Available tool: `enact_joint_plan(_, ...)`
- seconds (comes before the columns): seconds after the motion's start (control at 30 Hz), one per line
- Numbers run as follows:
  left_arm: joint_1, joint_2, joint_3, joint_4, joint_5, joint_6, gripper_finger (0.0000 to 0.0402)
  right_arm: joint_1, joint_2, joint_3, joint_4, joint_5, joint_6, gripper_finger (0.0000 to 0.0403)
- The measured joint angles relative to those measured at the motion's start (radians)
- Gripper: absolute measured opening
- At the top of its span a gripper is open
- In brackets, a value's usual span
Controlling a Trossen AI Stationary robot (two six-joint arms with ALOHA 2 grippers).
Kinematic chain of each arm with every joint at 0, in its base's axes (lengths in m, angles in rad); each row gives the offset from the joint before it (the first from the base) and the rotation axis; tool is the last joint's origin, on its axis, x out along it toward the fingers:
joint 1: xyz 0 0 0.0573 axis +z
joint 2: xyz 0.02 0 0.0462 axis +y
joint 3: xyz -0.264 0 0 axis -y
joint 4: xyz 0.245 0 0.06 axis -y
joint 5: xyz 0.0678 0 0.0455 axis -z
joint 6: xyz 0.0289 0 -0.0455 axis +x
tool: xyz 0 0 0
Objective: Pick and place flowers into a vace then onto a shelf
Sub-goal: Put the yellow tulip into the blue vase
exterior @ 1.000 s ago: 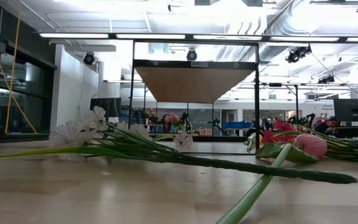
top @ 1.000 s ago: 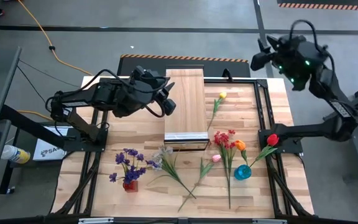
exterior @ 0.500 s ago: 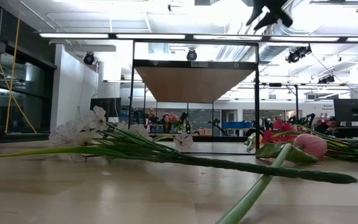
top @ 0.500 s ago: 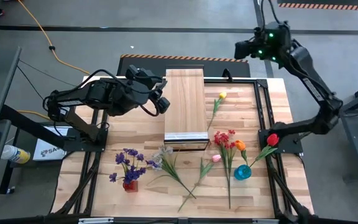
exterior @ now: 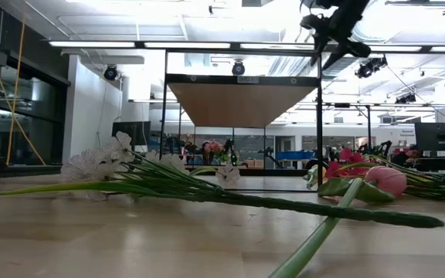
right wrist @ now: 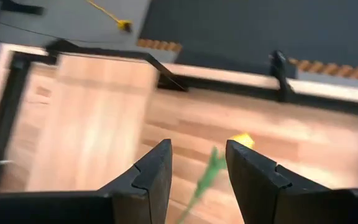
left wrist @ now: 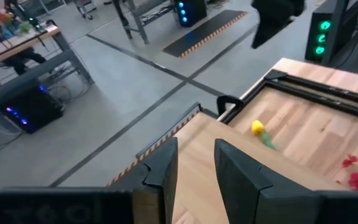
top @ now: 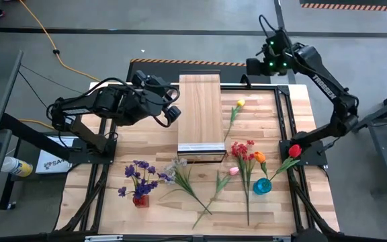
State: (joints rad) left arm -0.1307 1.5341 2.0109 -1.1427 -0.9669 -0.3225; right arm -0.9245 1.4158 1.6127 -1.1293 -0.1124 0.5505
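Shelf (top: 200,114) is my landmark: a long plank platform running lengthwise from the far edge of the table (top: 113,202) toward its middle, metallic strip at the near end. Flowers lie flat around it. The yellow tulip (top: 240,103) lies to its right, stem trailing toward the near side. Past the strip end lie the white spray (top: 177,165), pink tulip (top: 234,171) and red spray (top: 242,149), stems pointing mostly nearward. The purple spray (top: 138,176) stands in a red vase (top: 140,199) to the near left, and the orange and red tulips lean from a blue vase (top: 262,186) to the near right.

My left tool (top: 173,113) hovers just beside the shelf's left edge, arm stretched across high, fingers (left wrist: 241,177) slightly parted and empty. My right tool (top: 255,66) hangs high beyond the shelf's far right corner, arm reaching up and over, fingers (right wrist: 253,177) parted, holding nothing.
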Motion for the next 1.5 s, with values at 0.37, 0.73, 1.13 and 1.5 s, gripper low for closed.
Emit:
enact_joint_plan(0.37,0.000,0.000,0.000,-0.037,-0.005,0.000,0.0138,0.129,-0.001,-0.077,-0.096,0.041,0.119,0.0142)
enact_joint_plan(0.73,0.000,0.000,0.000,-0.054,-0.005,0.003,0.0138,0.139,-0.001,-0.365,0.062,0.016,0.286,0.0142)
enact_joint_plan(1.13,0.000,0.000,0.000,-0.099,-0.004,0.000,0.0138,0.165,-0.001,-0.501,0.288,-0.055,0.429,0.0142)
enact_joint_plan(1.5,0.000,0.000,0.000,-0.098,-0.003,0.002,0.0138,0.216,-0.001,-0.629,0.434,-0.063,0.525,0.0141)
